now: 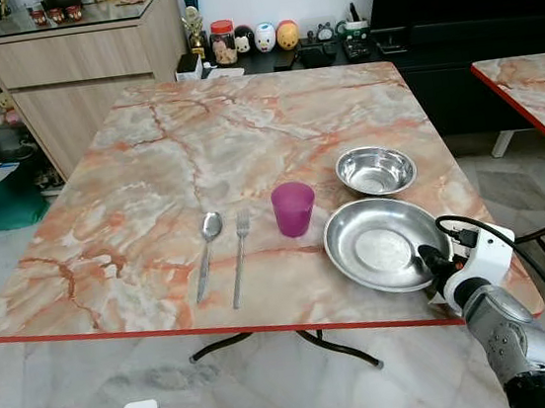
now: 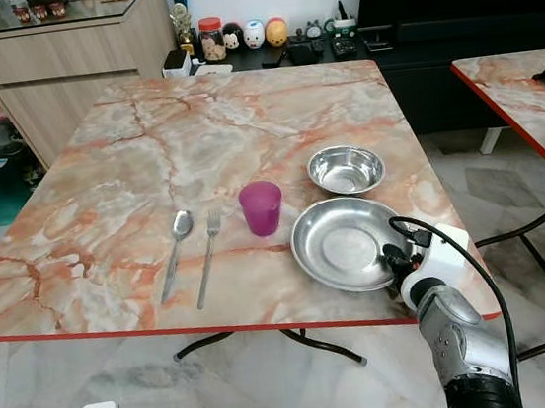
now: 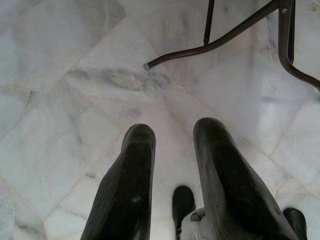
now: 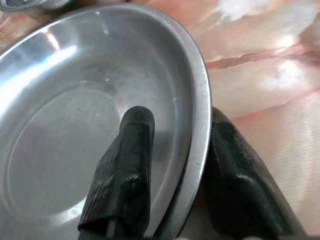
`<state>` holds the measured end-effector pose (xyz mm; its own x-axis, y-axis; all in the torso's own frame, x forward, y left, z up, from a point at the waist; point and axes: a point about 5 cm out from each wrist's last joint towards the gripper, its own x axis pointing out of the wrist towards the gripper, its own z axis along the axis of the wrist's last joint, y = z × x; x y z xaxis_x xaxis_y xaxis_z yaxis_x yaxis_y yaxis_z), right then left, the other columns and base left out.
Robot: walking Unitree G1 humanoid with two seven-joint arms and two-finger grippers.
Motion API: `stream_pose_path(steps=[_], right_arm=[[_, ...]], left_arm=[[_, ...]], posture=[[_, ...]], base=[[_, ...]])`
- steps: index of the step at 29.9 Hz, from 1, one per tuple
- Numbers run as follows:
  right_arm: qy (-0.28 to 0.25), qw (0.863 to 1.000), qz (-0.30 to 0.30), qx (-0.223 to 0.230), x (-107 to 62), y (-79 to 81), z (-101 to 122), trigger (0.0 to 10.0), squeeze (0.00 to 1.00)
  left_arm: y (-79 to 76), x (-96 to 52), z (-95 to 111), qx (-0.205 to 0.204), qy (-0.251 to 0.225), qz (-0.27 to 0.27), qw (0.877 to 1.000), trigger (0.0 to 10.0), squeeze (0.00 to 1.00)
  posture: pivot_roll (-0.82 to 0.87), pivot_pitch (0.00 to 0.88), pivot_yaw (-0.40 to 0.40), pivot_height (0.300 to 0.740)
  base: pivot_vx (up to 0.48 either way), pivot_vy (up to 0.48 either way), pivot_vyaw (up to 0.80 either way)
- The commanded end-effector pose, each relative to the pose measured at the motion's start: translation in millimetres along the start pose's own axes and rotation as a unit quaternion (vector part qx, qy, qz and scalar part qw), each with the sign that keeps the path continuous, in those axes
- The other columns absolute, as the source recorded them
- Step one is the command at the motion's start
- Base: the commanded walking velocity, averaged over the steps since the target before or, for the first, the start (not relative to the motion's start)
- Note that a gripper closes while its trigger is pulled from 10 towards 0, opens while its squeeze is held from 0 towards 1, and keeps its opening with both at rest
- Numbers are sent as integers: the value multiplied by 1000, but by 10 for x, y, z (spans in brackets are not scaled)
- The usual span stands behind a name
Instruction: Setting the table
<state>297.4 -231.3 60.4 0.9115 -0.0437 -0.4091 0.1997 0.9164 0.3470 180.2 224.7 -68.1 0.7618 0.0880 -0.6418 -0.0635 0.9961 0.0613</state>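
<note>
The rim of the steel plate point(image 1: 382, 242), lying on the marble table point(image 1: 149, 169) just beside the purple cup point(image 1: 293, 208), is between the right gripper's open fingers; the left gripper point(image 3: 172, 170), fingers apart, hangs over the floor; no writing is legible

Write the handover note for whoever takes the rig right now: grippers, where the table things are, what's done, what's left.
Right gripper: fingers straddle the near right rim of the steel plate, one inside, one outside; firm clamp not confirmed.
Left gripper: open, hanging idle over the floor.
On the marble table: spoon and fork side by side, purple cup to their right, small steel bowl behind the plate.
Done: all pieces on the table.
Left: probably final placing of the plate, then release.
</note>
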Motion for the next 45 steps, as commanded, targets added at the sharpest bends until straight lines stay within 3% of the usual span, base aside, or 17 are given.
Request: stream_pose_path(steps=[1, 10, 16, 22, 26, 30, 31, 32, 37, 38, 45], right_arm=[[4, 1000, 10, -4, -9, 43, -21, 0, 0], [-5, 1000, 8, -13, -83, 27, -41, 0, 0], [-25, 999, 22, -15, -278, 14, -25, 0, 0], [-60, 997, 42, -19, -487, 13, 77, 0, 0], [-123, 990, 62, -4, -664, 11, 264, 0, 0], [-165, 984, 67, -4, -735, 22, 381, 0, 0], [-198, 978, 70, 12, -745, 37, 486, 4667, 0], [-219, 973, 72, 18, -738, 53, 555, 10000, 0], [-279, 957, 82, 4, -643, 298, 775, 10000, 0], [-282, 955, 97, -9, -595, 401, 788, 10000, 0], [-288, 946, 136, -62, -535, 637, 815, 10000, 0]], left_arm=[[-24, -2, -19, 7, 5, -7, 1000, 10000, 0], [-40, 9, 7, 7, 1, -10, 1000, 10000, 0], [-40, 10, 11, 9, 0, -13, 1000, 10000, 0], [-46, 12, 12, 10, 1, -15, 1000, 10000, 0], [-40, 14, 10, 11, 4, -16, 1000, 10000, 0], [-38, 18, 19, 12, 3, -16, 1000, 10000, 0], [-33, 22, 31, 13, 0, -14, 1000, 10000, 0], [-29, 25, 39, 13, -1, -11, 1000, 10000, 0], [8, 37, 71, -2, -6, 15, 1000, 10000, 0], [35, 42, 88, -21, -9, 30, 999, 10000, 0], [91, 38, 85, -55, -8, 55, 997, 10000, 0]], posture=[[-16, 0, 22, 732], [-18, 0, 24, 732], [-31, 0, 31, 732], [-39, 0, 35, 732], [-54, 0, 38, 732], [-54, 0, 39, 732], [-56, 0, 40, 732], [-56, 0, 40, 732], [-47, 0, 36, 732], [-43, 0, 32, 732], [-26, 0, 15, 732]], base=[[0, 0, 0], [0, 0, 0], [0, 0, 0], [0, 0, 0], [0, 0, 0], [0, 0, 0], [0, 0, 0], [0, 0, 0], [0, 0, 0], [0, 0, 0], [0, 0, 0]])
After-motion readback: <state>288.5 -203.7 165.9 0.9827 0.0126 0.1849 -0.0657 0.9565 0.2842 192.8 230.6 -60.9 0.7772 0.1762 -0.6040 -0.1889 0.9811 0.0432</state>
